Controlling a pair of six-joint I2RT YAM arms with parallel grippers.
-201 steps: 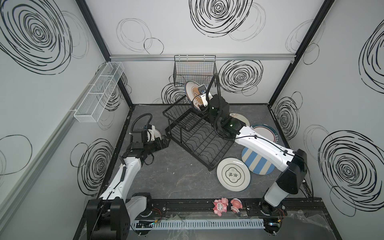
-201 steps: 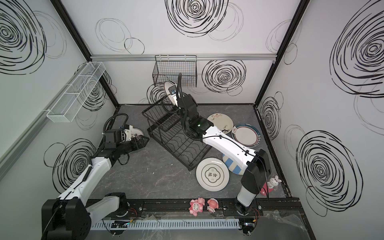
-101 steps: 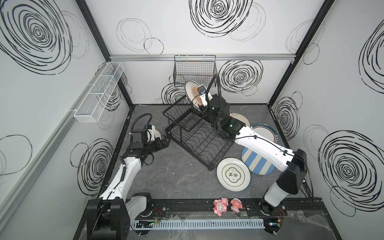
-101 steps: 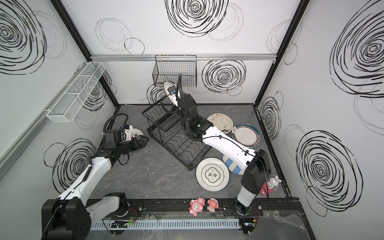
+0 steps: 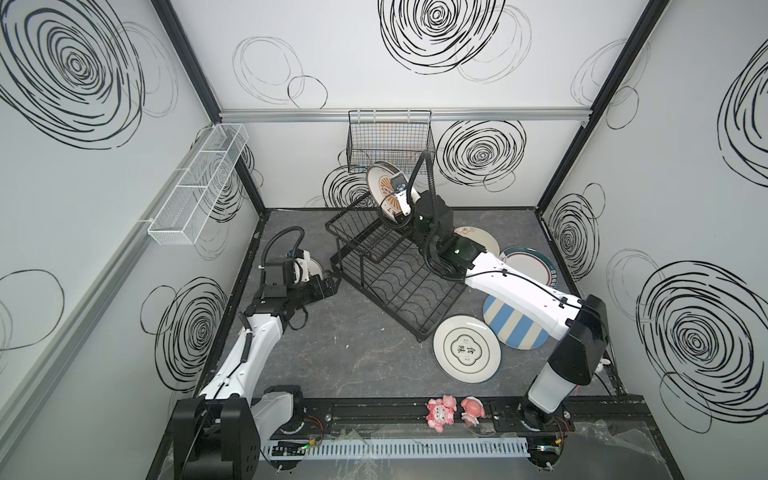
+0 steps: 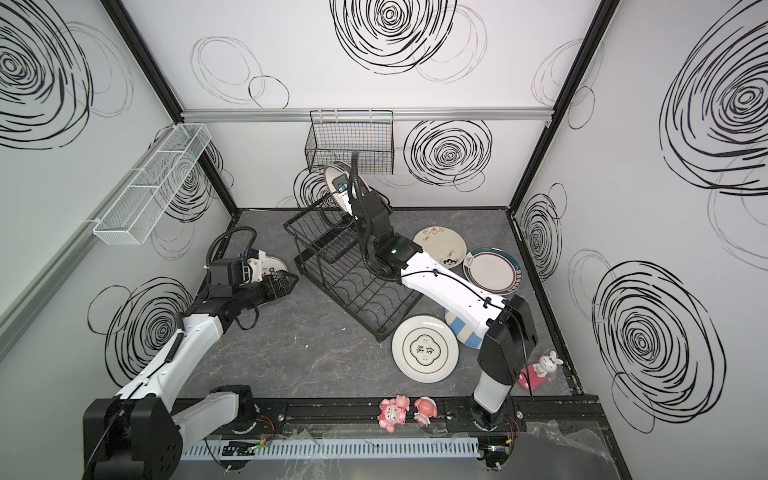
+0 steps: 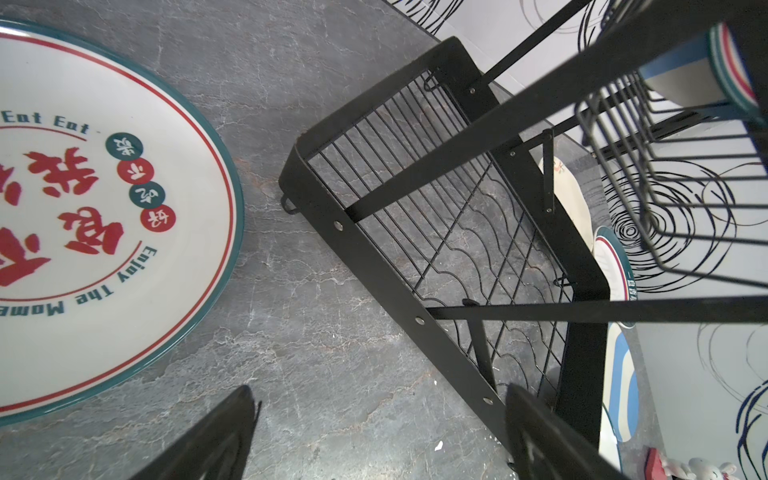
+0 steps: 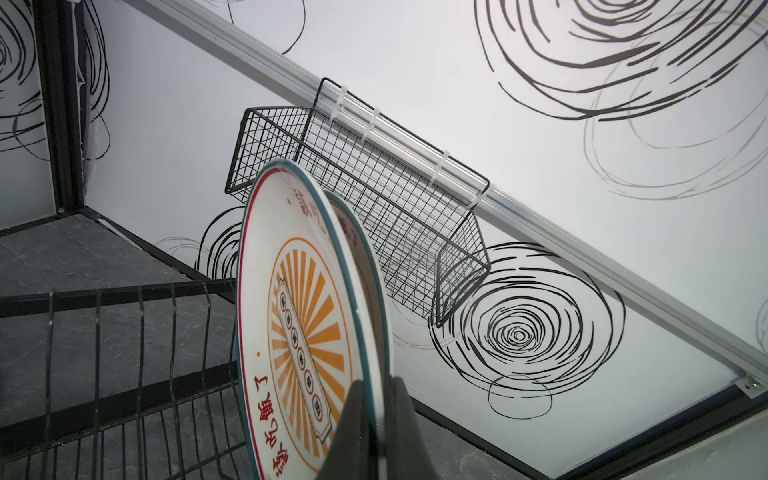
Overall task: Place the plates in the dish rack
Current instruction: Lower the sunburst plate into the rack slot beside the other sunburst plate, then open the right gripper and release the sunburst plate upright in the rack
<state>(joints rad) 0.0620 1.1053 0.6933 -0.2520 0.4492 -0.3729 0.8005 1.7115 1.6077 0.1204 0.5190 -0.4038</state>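
Right wrist view: fingers (image 8: 349, 440) tight on sunburst plate (image 8: 299, 332) rim

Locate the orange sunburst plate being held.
In both top views the orange sunburst plate stands on edge at centre back, clamped in the right pincer over the dish rack's upper basket, below the black wall basket.

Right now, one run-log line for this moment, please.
right gripper: shut on orange plate, on edge at top of rack | left gripper: open, empty, beside rack | rack bottom: no plates
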